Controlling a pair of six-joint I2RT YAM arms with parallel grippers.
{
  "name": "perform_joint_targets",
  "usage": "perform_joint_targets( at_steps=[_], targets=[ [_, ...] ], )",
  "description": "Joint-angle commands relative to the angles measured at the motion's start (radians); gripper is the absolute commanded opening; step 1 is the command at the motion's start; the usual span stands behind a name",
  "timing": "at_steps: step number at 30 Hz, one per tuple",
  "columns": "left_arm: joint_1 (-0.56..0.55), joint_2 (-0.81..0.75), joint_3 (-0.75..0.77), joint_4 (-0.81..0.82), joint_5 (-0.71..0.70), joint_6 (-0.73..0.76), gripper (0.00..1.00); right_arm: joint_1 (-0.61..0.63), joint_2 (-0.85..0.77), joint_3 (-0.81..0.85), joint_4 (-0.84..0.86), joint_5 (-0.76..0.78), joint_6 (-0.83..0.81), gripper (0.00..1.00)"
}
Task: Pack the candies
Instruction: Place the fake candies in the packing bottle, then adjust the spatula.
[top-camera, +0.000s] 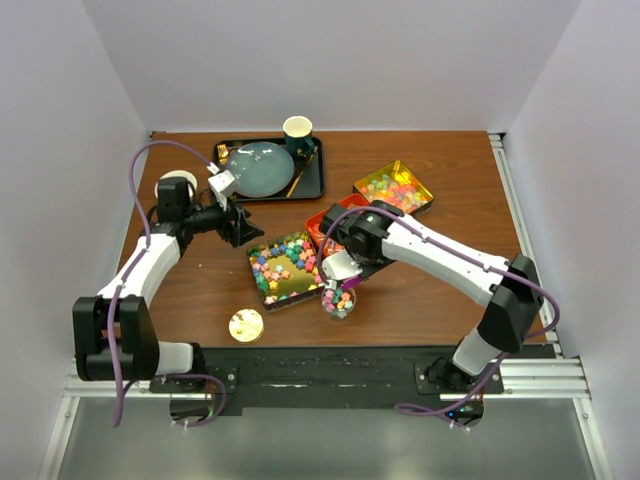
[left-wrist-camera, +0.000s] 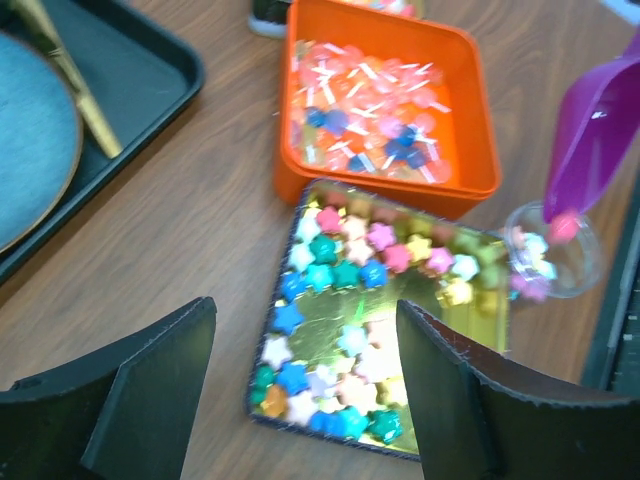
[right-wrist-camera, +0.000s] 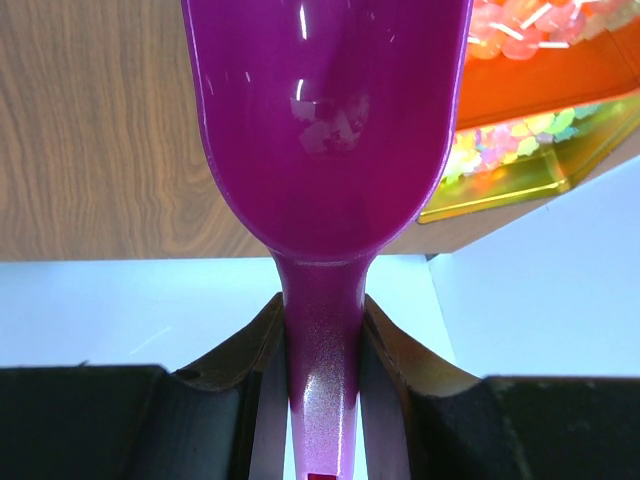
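Right arm (top-camera: 450, 262) is bent in over the desk (top-camera: 420, 300), its tool (right-wrist-camera: 322, 340) pinching the scoop (right-wrist-camera: 325, 130) handle just above the cup (left-wrist-camera: 588, 250). Left arm (top-camera: 150, 260) reaches forward, tool (top-camera: 240, 224) spread wide beside the gold tray (left-wrist-camera: 325, 325). Candies (left-wrist-camera: 340, 270) fill the trays, with a few in the cup.

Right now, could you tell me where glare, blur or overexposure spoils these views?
Left wrist view: soft throughout, and the wrapped candies in the orange tray are washed out by glare. Right wrist view: the purple scoop is sharp with small highlights, but the candies behind it are overexposed and blurred. Top external view: evenly lit, shadows soft.
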Motion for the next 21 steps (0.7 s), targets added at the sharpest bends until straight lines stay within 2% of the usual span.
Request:
perform_joint_targets(
  at_steps=[1, 4, 6, 7, 9, 13, 17, 21],
  targets=[
    [-0.015, -0.036, 0.054, -0.021, 0.089, -0.038, 0.75, -0.017, -0.074, 0.001, -0.177, -0.02, 0.033, 0.0],
    [-0.047, -0.055, 0.069, -0.018, 0.152, -0.094, 0.65, -0.067, -0.061, 0.037, -0.137, -0.107, 0.091, 0.0],
    [-0.063, -0.059, 0.08, 0.016, 0.213, -0.139, 0.49, -0.101, -0.028, 0.105, -0.119, -0.171, 0.164, 0.0],
    [-0.069, -0.063, 0.084, 0.028, 0.227, -0.185, 0.23, -0.135, 0.012, 0.132, -0.115, -0.244, 0.19, 0.0],
    [-0.09, -0.063, 0.091, 0.075, 0.241, -0.237, 0.02, -0.158, 0.044, 0.203, -0.093, -0.305, 0.253, 0.0],
    [-0.13, -0.056, 0.1, 0.131, 0.24, -0.355, 0.0, -0.173, 0.092, 0.258, -0.043, -0.397, 0.307, 0.0],
    [-0.184, -0.033, 0.104, 0.129, 0.221, -0.377, 0.0, -0.173, 0.149, 0.375, -0.033, -0.449, 0.346, 0.0],
    [-0.211, -0.01, 0.091, 0.201, 0.192, -0.408, 0.0, -0.173, 0.19, 0.487, -0.039, -0.49, 0.365, 0.0]
  ],
)
